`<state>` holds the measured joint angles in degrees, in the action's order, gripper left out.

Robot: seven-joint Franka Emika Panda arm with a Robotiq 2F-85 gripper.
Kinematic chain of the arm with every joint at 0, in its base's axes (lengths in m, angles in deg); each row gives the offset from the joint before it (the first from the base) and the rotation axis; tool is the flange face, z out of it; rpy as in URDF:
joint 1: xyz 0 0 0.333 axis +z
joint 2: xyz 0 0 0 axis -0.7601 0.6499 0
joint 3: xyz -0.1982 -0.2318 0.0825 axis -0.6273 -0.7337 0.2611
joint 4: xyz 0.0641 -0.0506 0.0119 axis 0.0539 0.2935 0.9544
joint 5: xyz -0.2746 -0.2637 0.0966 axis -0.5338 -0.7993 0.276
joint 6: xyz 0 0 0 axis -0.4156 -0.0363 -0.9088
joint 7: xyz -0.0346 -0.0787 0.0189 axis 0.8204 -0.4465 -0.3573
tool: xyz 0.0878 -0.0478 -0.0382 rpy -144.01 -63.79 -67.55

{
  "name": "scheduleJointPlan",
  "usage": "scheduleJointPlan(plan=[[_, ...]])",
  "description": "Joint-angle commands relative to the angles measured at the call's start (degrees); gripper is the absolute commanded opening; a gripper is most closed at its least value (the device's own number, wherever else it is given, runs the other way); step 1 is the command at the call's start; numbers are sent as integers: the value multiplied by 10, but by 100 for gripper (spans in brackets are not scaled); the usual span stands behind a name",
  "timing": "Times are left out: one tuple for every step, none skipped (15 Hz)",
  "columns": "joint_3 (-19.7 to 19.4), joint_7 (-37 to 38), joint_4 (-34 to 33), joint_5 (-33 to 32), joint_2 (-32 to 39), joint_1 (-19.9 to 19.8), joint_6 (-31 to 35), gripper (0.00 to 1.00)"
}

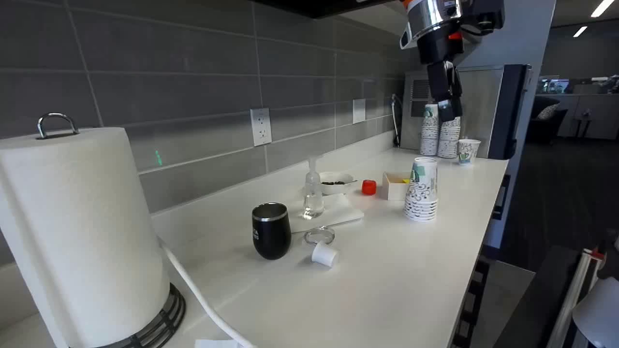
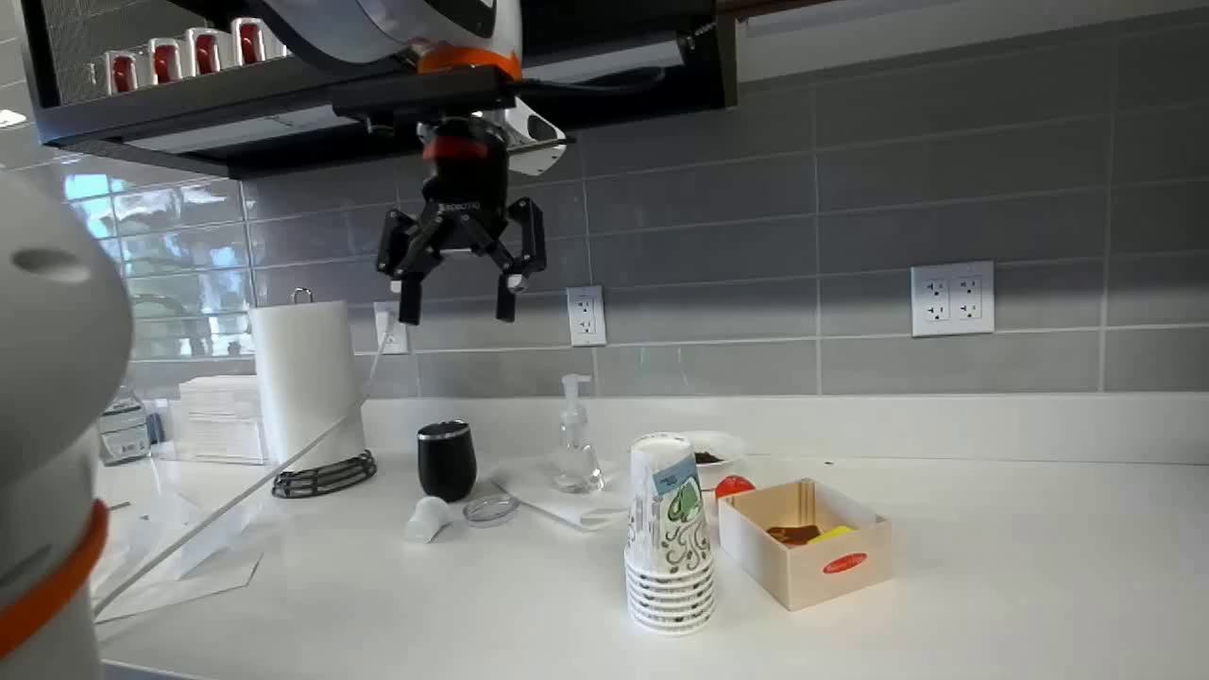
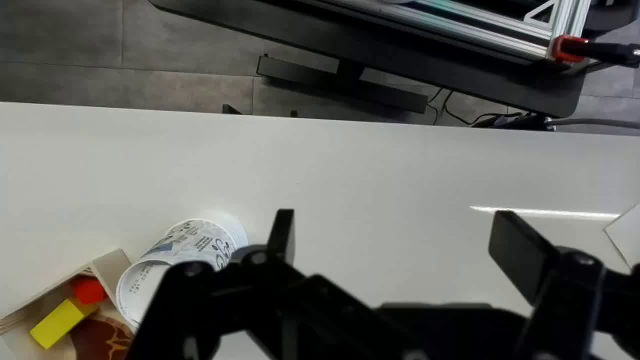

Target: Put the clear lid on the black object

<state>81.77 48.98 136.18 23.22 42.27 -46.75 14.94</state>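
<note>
The black object is a small rounded black cup [image 1: 272, 237] with a silver rim, upright and uncovered on the counter. It also shows in an exterior view [image 2: 447, 463]. The clear lid [image 1: 319, 235] lies flat on the counter beside the cup, and shows again in an exterior view [image 2: 490, 511]. In the wrist view both cup and lid are out of view. My gripper [image 2: 458, 310] is open and empty, high above the counter and pointing down. In the wrist view its fingers [image 3: 392, 230] stand wide apart with only bare counter between them. It also shows in an exterior view [image 1: 449, 113].
A small white cylindrical piece [image 1: 324, 255] lies close to the lid. A soap bottle [image 2: 574, 449] stands on a white napkin [image 1: 333, 212] behind it. A stack of paper cups [image 2: 669, 529] and a wooden box [image 2: 812, 552] stand nearby. A paper towel roll [image 1: 87, 232] stands beyond the cup.
</note>
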Motion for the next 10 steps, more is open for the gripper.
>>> scheduleJointPlan(plan=[[-4,2,-1,-2,0,5,-1,100],[-4,2,-1,-2,0,5,-1,100],[-4,2,-1,-2,0,5,-1,100],[-4,2,-1,-2,0,5,-1,100],[-4,2,-1,-2,0,5,-1,100],[-4,2,-1,-2,0,5,-1,100],[-2,10,-1,3,8,5,8,100],[5,29,1,2,13,3,23,100],[11,40,2,4,19,5,37,100],[18,58,3,9,29,7,53,100]])
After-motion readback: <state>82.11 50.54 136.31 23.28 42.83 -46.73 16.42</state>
